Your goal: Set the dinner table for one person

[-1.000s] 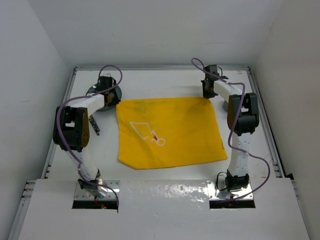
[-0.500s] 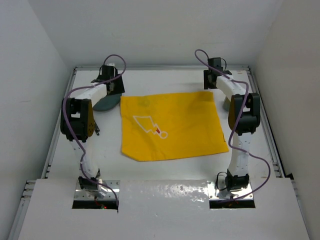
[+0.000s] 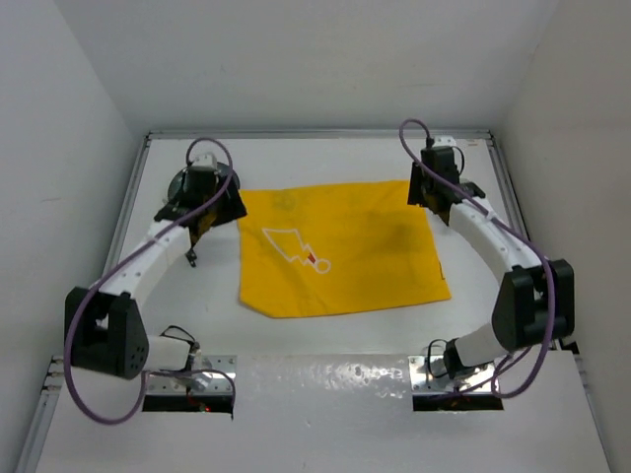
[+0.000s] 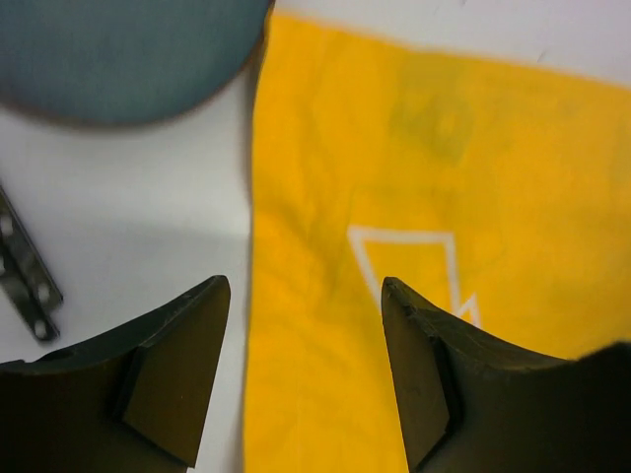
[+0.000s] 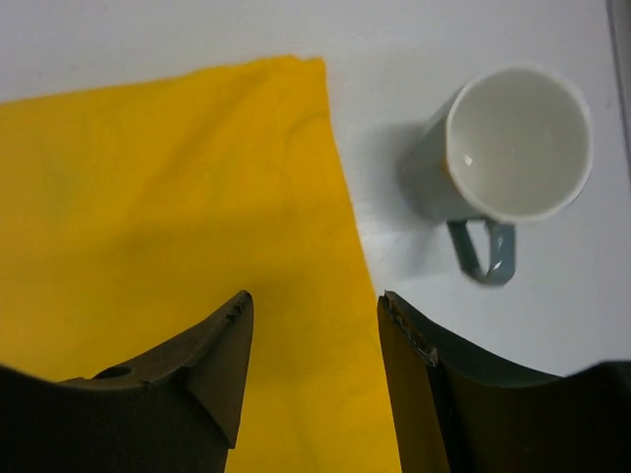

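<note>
Nearest in each wrist view, the left fingers [image 4: 168, 374] and the right fingers [image 5: 212, 365] stood wide apart and held nothing. The white bench [image 3: 335, 340] lay under both pairs and spread out all round them. Beneath and between the left pair ran the left edge of a yellow cloth [image 3: 340, 251], lying flat with a white outline drawing on it. Its right edge and far corner lay between the right pair.

Just outside the left pair's outer finger lay a dark metal utensil [image 4: 25, 276]. Beyond that finger and further out sat a grey-blue plate [image 4: 118, 54]. Beyond and outside the right pair's outer finger stood a mug [image 5: 513, 148], upright, mouth up, its handle pointing back toward the fingers.

By my reading the cloth was laid and the dishes were not yet on it. The likely next move was to draw both arms back, away from the plate and the mug.

The plate was blurred and cut off by the frame's top, and from above the wrist covered most of it. The utensil ran out of frame, so fork or knife could not be told. From above the mug could not be made out beside the right arm.
</note>
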Motion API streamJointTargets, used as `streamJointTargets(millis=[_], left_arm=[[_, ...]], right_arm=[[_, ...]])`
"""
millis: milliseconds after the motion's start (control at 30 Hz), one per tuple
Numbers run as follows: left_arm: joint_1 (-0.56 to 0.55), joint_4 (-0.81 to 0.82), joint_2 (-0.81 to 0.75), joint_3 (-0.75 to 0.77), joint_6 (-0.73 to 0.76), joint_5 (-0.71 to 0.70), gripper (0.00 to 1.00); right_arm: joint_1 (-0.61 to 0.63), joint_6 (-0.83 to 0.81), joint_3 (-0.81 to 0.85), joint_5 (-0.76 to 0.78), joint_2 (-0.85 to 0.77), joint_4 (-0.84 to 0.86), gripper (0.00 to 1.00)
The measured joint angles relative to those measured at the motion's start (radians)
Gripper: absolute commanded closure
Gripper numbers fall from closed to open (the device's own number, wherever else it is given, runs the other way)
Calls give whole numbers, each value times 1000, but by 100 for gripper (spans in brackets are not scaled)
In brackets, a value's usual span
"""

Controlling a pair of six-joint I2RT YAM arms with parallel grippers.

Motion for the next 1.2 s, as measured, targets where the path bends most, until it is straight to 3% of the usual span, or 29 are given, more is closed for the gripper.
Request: streamJointTargets(millis=[167, 367, 800, 1000, 1100, 1133, 1200], left_arm=[[-16, -30, -172, -290, -89, 26, 37], [-27, -27, -245, -489, -182, 68, 36], [-41, 116, -195, -586, -251, 214, 39], [-70, 156, -174, -596, -264, 250, 52], [-90, 177, -146, -596, -271, 267, 68], [-95, 182, -134, -595, -274, 275, 82], [-97, 178, -114, -592, -266, 278, 97]], right_arm=[[56, 81, -203, 22, -115, -31, 46], [58, 158, -490, 30, -212, -58, 45], [51, 209, -578, 42, -252, -48, 45], [37, 227, -578, 39, -199, -43, 45], [36, 232, -578, 33, -192, -42, 45], [36, 232, -578, 31, -192, -40, 45], [36, 233, -578, 29, -192, -39, 45]])
